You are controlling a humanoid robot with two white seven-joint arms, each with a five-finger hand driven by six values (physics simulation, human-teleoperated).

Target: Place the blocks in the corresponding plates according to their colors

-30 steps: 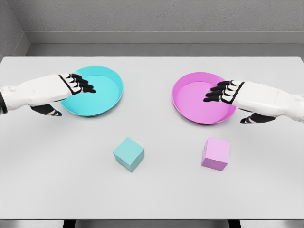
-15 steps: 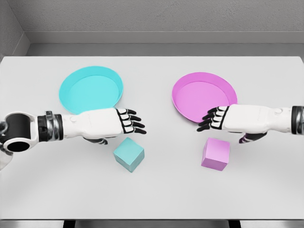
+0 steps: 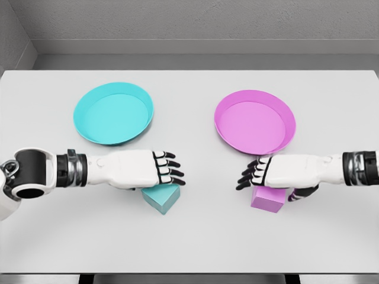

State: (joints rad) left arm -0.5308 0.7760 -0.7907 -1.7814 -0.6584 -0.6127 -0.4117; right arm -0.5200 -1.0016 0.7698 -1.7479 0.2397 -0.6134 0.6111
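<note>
A cyan block [image 3: 163,200] lies on the white table, partly covered by my left hand [image 3: 167,171], which hovers over its top with fingers spread and holding nothing. The pink block [image 3: 267,200] sits to the right, its upper part hidden under my right hand [image 3: 251,174], also open with fingers extended. A cyan plate [image 3: 112,112] stands behind the left hand. A pink plate [image 3: 254,121] stands behind the right hand. Both plates hold nothing.
The white table [image 3: 195,236] stretches to a front edge near the bottom of the view. A grey wall runs behind its far edge.
Both hands have come from over the plates toward me and lowered; they now sit directly above the blocks. Neither block has moved.
</note>
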